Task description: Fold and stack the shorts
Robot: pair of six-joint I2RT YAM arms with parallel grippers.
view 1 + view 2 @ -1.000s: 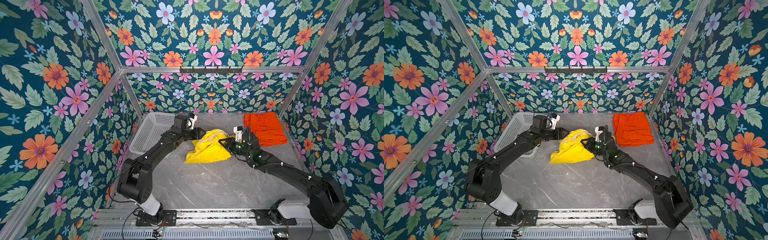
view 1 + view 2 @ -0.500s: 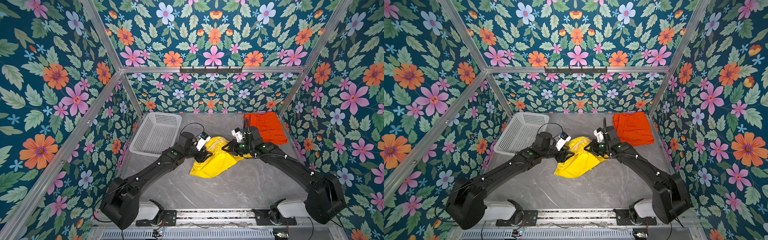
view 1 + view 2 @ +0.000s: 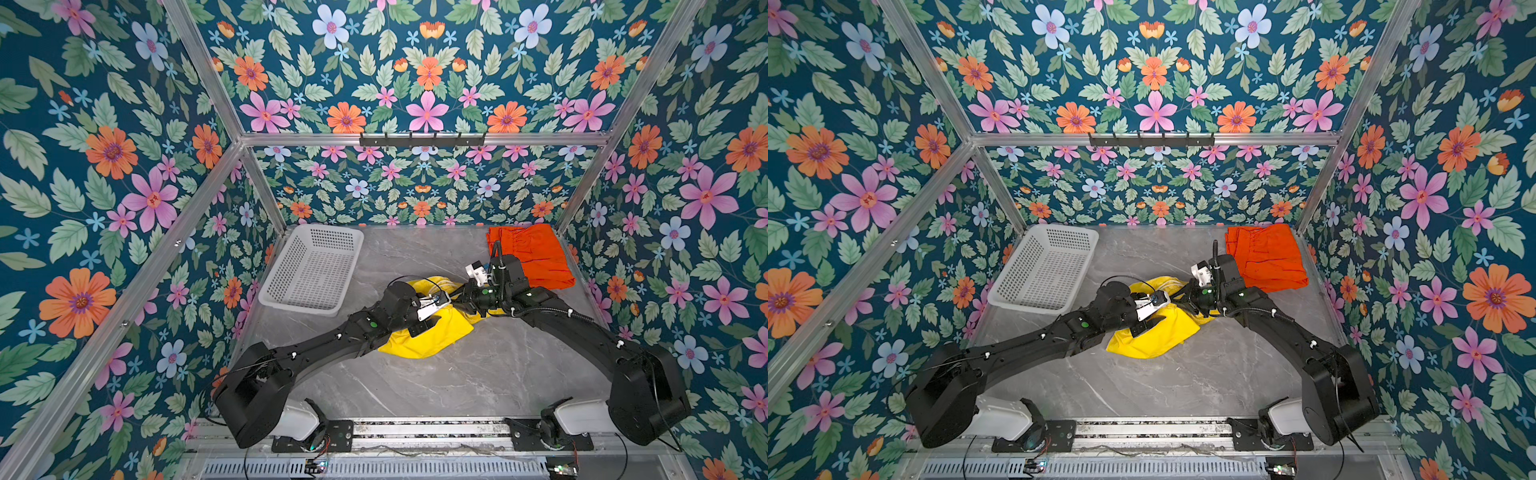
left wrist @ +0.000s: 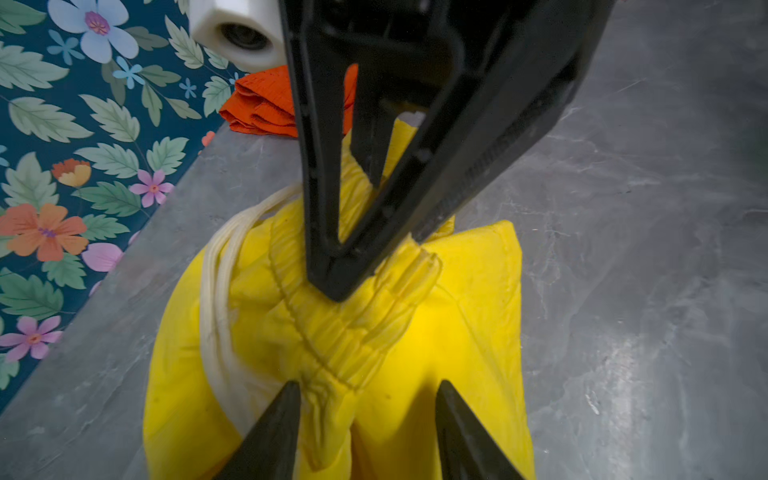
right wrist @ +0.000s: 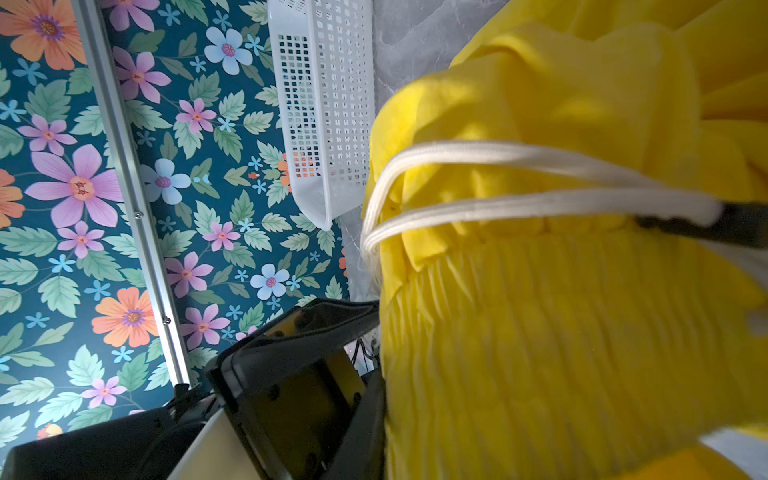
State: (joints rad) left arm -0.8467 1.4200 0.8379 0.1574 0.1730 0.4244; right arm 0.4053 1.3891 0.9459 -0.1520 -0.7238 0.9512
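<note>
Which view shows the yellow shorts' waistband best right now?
Left wrist: the waistband shows sharp, its gathers pinched by the right gripper. Right wrist shows it blurred and close; in both top views the arms mostly hide it.

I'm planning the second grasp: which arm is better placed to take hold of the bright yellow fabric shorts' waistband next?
Left, probably. The left gripper is open, straddling the gathered waistband of the bright yellow fabric shorts; the right gripper is pinched shut on it, so occupied.

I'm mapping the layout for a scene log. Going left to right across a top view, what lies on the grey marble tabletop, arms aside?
In a top view: white perforated plastic basket → bright yellow fabric shorts → bright orange fabric shorts.
</note>
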